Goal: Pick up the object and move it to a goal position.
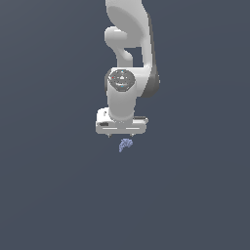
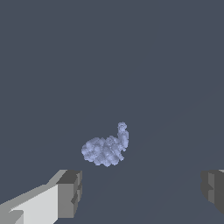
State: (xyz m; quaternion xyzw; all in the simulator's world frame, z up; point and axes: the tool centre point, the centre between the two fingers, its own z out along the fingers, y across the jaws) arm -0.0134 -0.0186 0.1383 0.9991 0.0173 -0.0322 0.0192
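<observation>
The gripper (image 1: pixel 120 134) is hovering with jaws spread wide, approaching; the object (image 1: pixel 125 144) is lying on the floor just at its five o'clock, ungrasped, so it's needing to centre and descend

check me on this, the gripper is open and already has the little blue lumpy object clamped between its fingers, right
Not quite. The gripper is open, but the object is not clamped. The wrist view shows it lying apart from both fingers, with bare ground between them. In the exterior view the object sits free, just past the gripper.
</observation>
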